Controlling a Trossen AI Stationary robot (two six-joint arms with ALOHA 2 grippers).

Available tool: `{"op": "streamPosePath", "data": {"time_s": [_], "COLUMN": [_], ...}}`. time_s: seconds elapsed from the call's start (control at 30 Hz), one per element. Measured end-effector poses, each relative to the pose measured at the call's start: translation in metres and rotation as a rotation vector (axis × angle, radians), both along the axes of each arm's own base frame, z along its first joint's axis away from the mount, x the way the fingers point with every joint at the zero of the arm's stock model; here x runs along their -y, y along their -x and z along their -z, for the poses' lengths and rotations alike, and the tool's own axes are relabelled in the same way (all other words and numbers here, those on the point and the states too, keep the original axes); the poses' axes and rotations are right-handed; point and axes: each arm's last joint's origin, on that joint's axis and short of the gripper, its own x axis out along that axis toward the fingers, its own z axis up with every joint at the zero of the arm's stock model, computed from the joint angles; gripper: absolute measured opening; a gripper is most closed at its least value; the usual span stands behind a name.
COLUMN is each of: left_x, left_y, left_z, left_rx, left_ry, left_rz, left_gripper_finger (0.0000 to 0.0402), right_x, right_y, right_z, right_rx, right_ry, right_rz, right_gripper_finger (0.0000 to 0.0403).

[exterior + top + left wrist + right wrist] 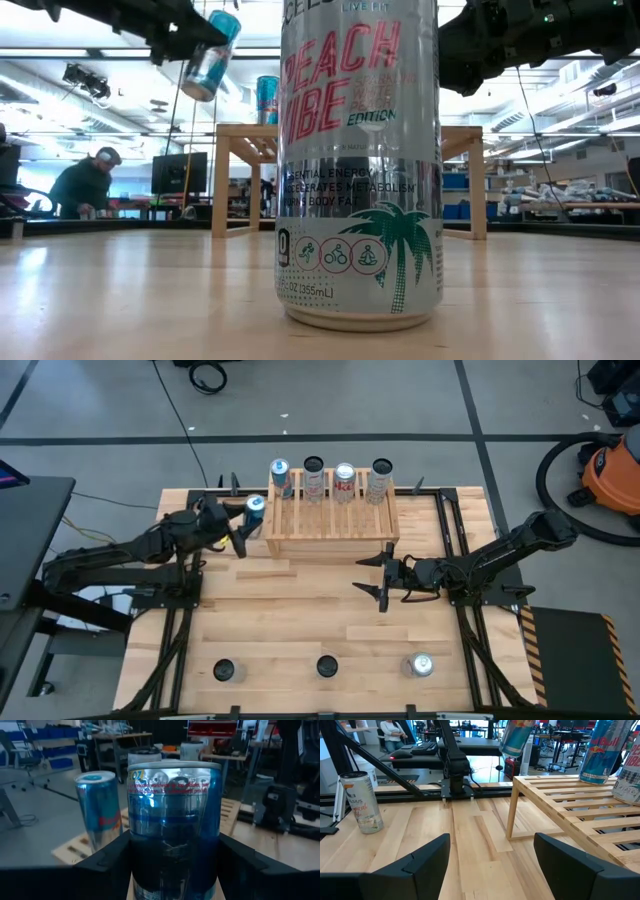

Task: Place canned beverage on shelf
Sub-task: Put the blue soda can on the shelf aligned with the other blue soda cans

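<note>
A blue can is clamped in the left gripper fingers, raised at nine o'clock of the shelf for placing; right gripper fingers stand apart, empty.

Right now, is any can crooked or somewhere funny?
Yes. The blue can is tilted and up in the air, gripped by the left gripper beside the shelf. The four cans standing on the shelf are upright, and so are the three on the table.

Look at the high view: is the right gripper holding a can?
No. The right gripper hovers with its fingers apart and empty over the bare table, while the left gripper carries the blue can beside the shelf.
</note>
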Motion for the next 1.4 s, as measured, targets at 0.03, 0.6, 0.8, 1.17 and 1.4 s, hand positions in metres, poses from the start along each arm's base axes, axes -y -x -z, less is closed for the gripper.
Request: {"op": "streamPosePath", "data": {"time_s": [0.03, 0.6, 0.8, 1.17, 1.4], "left_x": [-0.001, -0.012, -0.015, -0.025, -0.035], "left_y": [-0.003, -0.051, -0.064, -0.054, -0.053], "left_z": [0.000, 0.011, 0.021, 0.053, 0.061], "left_rx": [0.004, 0.030, 0.028, 0.165, 0.153], "left_ry": [-0.007, -0.089, -0.055, -0.115, -0.094], "left_rz": [0.000, 0.037, 0.038, -0.009, 0.066], "left_gripper_finger": [0.0231, 0.0231, 0.0231, 0.0231, 0.0231], "right_x": [0.000, 0.000, 0.000, 0.000, 0.000], "right_y": [0.000, 0.000, 0.000, 0.000, 0.000], "right_z": [0.000, 0.000, 0.000, 0.000, 0.000], "right_rx": [0.000, 0.000, 0.000, 0.000, 0.000], "right_ry": [0.000, 0.000, 0.000, 0.000, 0.000], "right_rz": [0.000, 0.000, 0.000, 0.000, 0.000], "right_gripper_finger": [0.0297, 0.0297, 0.0297, 0.0297, 0.0297]}}
